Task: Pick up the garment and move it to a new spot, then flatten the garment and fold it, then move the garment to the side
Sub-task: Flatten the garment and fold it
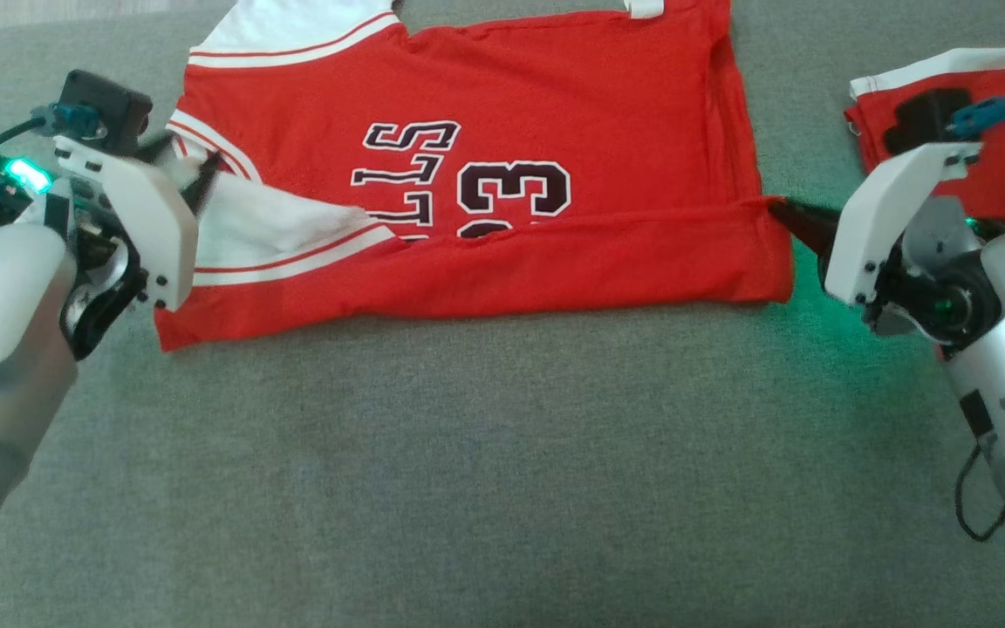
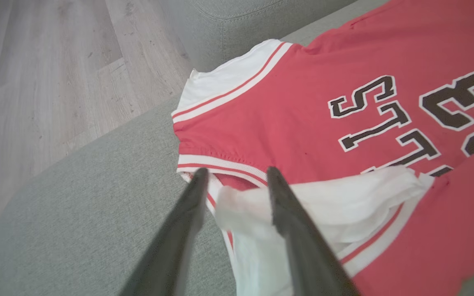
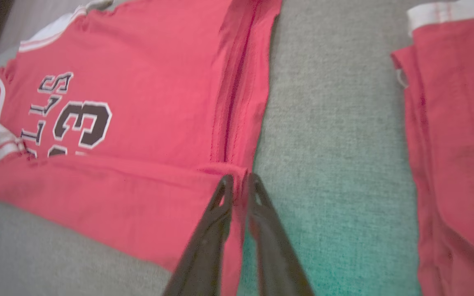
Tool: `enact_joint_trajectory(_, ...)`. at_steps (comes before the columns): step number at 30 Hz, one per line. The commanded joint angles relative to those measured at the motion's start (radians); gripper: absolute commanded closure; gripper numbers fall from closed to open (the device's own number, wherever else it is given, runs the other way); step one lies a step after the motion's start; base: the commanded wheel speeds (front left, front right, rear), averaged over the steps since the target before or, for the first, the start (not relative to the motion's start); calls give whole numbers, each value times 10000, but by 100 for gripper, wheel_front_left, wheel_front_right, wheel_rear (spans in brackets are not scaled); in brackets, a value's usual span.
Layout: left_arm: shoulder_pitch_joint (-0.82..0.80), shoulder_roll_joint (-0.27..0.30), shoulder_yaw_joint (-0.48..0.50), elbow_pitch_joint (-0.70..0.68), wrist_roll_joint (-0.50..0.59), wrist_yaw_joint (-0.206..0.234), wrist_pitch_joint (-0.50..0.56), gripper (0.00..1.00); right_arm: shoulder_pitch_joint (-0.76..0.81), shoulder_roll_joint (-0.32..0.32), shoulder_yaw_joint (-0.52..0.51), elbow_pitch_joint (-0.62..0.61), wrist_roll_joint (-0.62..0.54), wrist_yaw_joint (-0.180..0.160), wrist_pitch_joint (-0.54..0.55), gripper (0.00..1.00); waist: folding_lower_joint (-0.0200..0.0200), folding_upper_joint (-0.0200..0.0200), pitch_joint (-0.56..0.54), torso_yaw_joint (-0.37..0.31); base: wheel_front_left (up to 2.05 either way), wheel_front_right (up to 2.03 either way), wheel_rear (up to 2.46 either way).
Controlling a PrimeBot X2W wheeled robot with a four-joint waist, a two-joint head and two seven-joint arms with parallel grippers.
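Here, red jersey (image 1: pixel 555 105) with sideways "LLS" and "3" in black.

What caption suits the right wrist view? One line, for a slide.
Right gripper pinching the folded corner of a red jersey on a grey sofa, second red garment alongside.

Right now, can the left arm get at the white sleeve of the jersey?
Probably yes: the left gripper is open and straddles the edge of the white sleeve, with nothing covering it.
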Motion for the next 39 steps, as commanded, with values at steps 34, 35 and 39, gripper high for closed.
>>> enact_joint_trajectory(34,6563,-2750,6438,-5493,2562,3298,-5750,0,4271,3263,-4125,-3068,-5316,67,-9090,0,0,0,-1876,757,0,0,0)
enact_joint_trajectory(35,6909,-2958,6591,-5537,2705,3253,-5750,0,4615,3276,-4044,-3287,-5331,67,-9093,0,0,0,-1898,762,0,0,0)
enact_joint_trajectory(39,7845,-3632,7117,-5469,3231,2967,-5751,0,5637,3285,-3892,-3907,-4773,67,-9096,0,0,0,-1946,757,0,0,0)
